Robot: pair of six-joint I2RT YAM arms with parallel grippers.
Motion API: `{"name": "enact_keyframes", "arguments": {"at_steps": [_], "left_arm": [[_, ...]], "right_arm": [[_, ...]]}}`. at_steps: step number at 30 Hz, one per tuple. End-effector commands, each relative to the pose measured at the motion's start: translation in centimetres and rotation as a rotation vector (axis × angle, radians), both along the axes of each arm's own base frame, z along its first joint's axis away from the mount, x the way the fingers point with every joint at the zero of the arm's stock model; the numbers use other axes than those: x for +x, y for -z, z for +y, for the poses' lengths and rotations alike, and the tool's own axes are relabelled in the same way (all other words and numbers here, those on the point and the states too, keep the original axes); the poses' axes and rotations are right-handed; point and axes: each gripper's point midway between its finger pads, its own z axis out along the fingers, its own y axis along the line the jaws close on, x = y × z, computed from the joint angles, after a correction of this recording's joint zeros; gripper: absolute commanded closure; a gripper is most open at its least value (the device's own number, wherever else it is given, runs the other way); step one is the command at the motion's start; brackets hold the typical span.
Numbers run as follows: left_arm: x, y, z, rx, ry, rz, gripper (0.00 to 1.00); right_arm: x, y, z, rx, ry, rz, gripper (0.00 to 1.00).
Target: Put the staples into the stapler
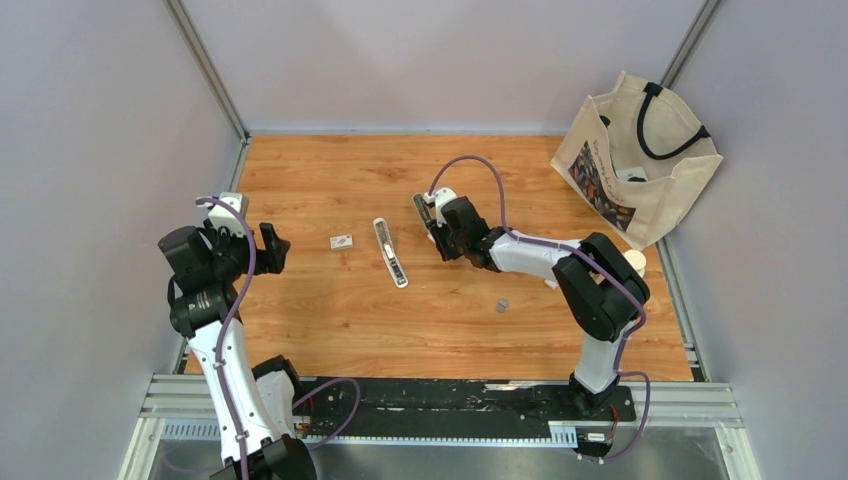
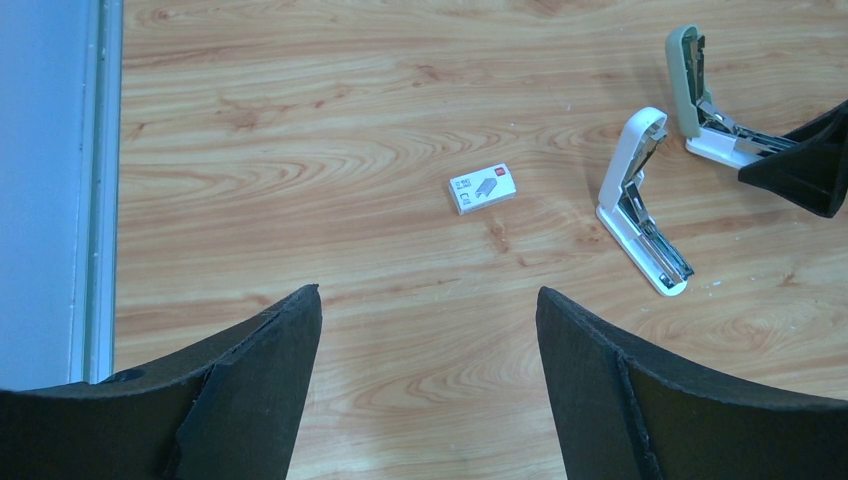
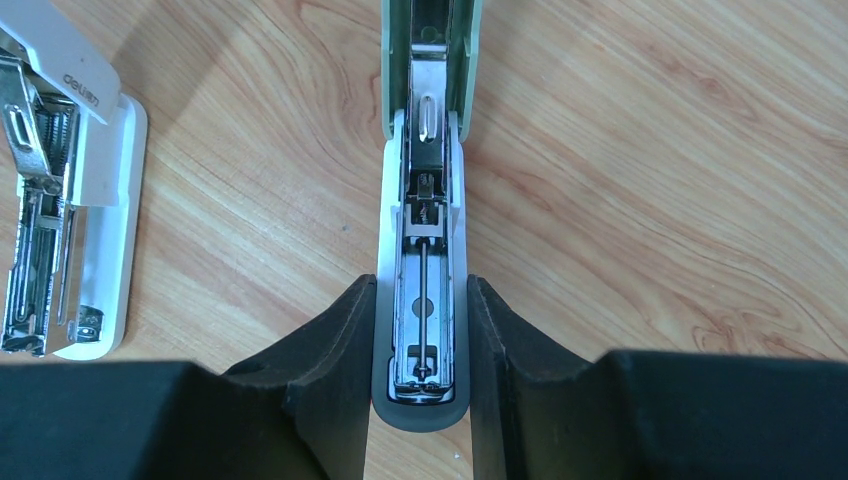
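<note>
Right gripper (image 3: 420, 300): clamped on the pale-green stapler (image 3: 425, 180), one finger (image 3: 335, 340) pressed against each long side of its grey base. Low centre of the right wrist frame. Top cover swung away toward the upper edge. Magazine channel laid open, guide rod and pusher showing inside. Cannot tell whether any strip sits in the channel.

Left gripper (image 2: 425, 300): jaws wide apart, nothing between them, only bare wood below. Hovers at the left of the top view, well apart from every object.

White stapler (image 1: 390, 252): lies opened on the table (image 1: 330, 320) at the centre of the top view. Just left of the green one, not touching it. Metal magazine exposed.

Staples (image 1: 501, 305): tiny dark-grey strip flat on the wood, lower right of centre in the top view, below the right forearm. Well apart from both staplers, touched by neither gripper. Too small for detail.

Small white box (image 1: 342, 240): flat on the wood just left of the white stapler, red mark at one corner in the left wrist view.

Tote bag (image 1: 640, 160): upper right of the top view, slumped against the wall.
</note>
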Motion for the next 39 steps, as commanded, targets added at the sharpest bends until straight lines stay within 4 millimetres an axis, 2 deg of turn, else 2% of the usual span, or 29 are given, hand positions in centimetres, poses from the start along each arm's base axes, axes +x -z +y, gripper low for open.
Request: {"name": "enact_keyframes", "arguments": {"at_steps": [1, 24, 28, 32, 39], "left_arm": [[0.2, -1.0, 0.3, 0.041, 0.007, -0.047, 0.13], [0.2, -0.9, 0.4, 0.041, 0.005, -0.047, 0.13], [0.2, -0.8, 0.3, 0.038, 0.007, -0.044, 0.13], [0.2, -0.8, 0.3, 0.036, 0.007, -0.044, 0.12], [0.3, -0.8, 0.4, 0.039, 0.007, -0.045, 0.12]], "right_arm": [[0.3, 0.1, 0.1, 0.002, 0.024, 0.003, 1.00], [-2.7, 4.0, 0.2, -0.061, -0.010, 0.181, 0.97], [-3.3, 4.6, 0.2, -0.073, -0.019, 0.205, 0.91], [-3.6, 4.8, 0.1, -0.080, -0.024, 0.221, 0.80], [-3.9, 4.9, -0.1, -0.098, -0.032, 0.233, 0.66]]}}
